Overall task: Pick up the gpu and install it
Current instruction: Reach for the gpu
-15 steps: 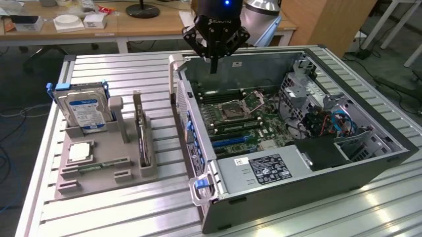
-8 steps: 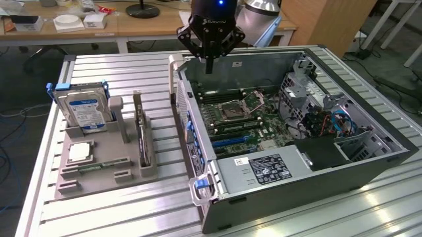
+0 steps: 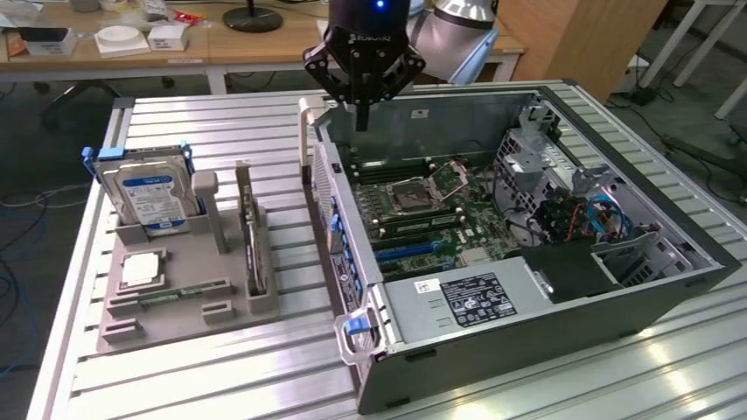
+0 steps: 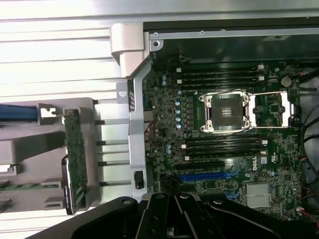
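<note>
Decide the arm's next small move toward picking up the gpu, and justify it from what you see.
Probably carry the gripper sideways toward the exterior view's left, over the gpu. The gripper is shut and empty above a far corner of the computer case, while the gpu stands on edge in the grey holder, untouched.

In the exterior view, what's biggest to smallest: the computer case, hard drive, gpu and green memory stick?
1. computer case
2. hard drive and gpu: about alike in length, but the gpu stands edge-on, so unranked
3. memory stick
</note>
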{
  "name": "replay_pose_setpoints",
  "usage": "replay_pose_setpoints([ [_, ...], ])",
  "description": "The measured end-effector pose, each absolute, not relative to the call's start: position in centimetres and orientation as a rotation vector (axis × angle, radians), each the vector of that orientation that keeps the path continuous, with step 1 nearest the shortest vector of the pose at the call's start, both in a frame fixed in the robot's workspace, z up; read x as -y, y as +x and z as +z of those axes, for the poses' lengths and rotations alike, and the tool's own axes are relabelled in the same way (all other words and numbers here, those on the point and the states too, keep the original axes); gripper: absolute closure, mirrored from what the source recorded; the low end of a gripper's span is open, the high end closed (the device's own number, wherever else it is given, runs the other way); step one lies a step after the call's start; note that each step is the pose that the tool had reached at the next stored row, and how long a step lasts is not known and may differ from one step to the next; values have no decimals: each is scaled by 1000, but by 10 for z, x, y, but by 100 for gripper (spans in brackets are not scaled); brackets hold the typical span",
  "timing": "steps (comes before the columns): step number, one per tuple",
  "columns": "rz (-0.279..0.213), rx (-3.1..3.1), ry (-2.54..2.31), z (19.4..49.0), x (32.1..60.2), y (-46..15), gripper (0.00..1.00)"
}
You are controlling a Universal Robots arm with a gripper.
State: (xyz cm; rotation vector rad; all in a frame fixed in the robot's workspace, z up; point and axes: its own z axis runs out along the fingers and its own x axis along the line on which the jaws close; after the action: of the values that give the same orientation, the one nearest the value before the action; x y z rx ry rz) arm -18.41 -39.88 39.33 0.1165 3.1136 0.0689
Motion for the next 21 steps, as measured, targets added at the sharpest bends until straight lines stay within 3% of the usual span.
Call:
replay_pose_setpoints([
  [21, 69, -3114, 117, 393, 399, -224, 90],
])
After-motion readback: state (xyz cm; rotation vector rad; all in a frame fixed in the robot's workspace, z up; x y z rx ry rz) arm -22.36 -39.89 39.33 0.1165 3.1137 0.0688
